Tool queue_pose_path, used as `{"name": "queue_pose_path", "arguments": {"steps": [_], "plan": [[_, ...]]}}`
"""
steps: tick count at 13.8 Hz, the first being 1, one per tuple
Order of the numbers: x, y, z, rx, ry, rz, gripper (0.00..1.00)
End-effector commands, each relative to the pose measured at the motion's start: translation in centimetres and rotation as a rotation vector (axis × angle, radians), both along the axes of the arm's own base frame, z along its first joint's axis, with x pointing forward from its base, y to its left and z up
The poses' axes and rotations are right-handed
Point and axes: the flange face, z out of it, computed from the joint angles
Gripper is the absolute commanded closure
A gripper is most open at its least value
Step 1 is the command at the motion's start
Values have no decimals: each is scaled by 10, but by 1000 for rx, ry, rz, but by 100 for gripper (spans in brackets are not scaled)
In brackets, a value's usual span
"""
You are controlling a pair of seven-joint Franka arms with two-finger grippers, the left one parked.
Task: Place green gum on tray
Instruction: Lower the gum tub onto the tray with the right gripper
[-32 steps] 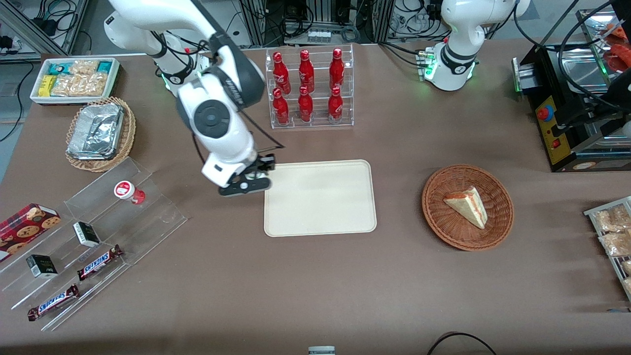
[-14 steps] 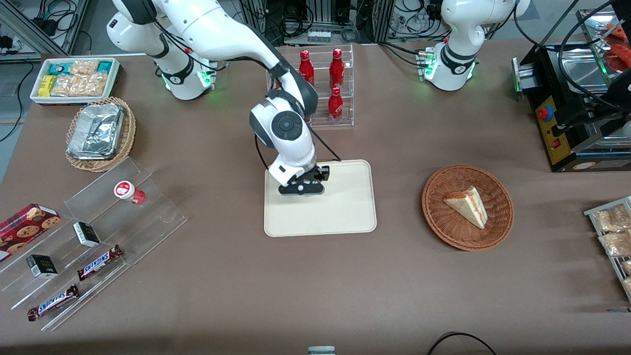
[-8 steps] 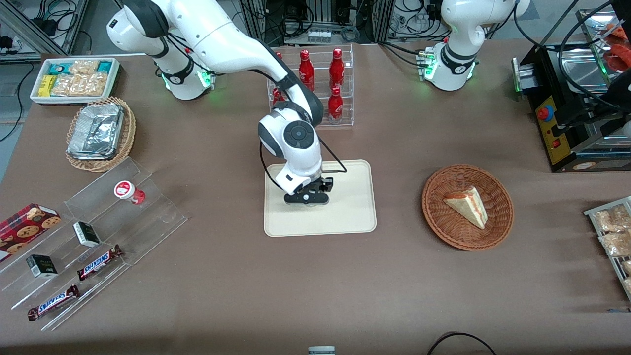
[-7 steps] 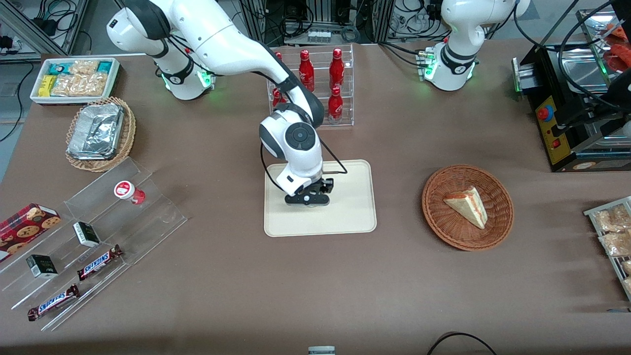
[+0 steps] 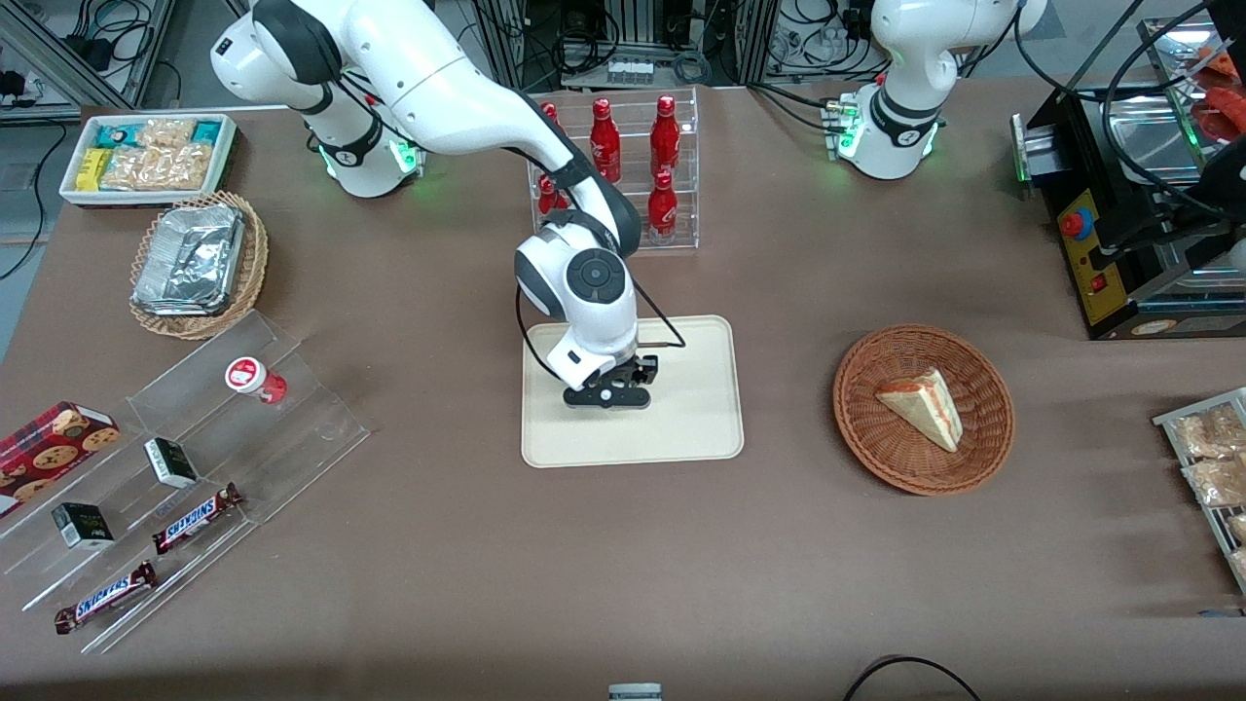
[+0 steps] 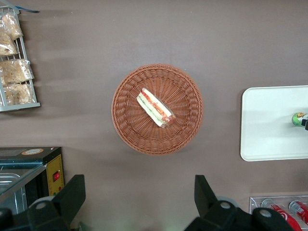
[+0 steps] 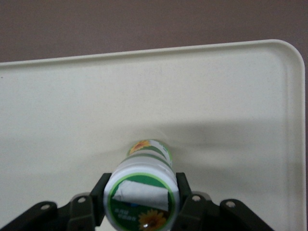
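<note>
**Green gum held over the tray by the gripper**

The green gum (image 7: 142, 199) is seen pinched at its lid end between the two fingers (image 7: 184, 196) of the gripper (image 5: 607, 396), one finger being pressed against each side. Its long axis is kept roughly upright: the white, green-ringed lid is turned up toward the wrist camera and the yellow-green body points down at the tray (image 5: 693, 428). Whether its base is touching the tray surface cannot be told. The gum is placed over the middle part of the tray, somewhat nearer the edge toward the working arm's end of the table, and a soft shadow is cast beneath it. In the left wrist view only a small part of the bottle (image 6: 298, 118) is shown over the tray (image 6: 269, 125).
</note>
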Motion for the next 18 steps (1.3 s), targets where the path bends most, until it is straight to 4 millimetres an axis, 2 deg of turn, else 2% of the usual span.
{"name": "queue_pose_path", "arguments": {"steps": [1, 5, 11, 16, 18], "plan": [[6, 6, -2, -3, -24, -11, 1], [5, 6, 0, -15, -34, 13, 0], [8, 4, 18, -34, -62, 61, 0], [14, -12, 67, -50, -34, 112, 0], [21, -32, 92, -58, -9, 119, 0]]}}
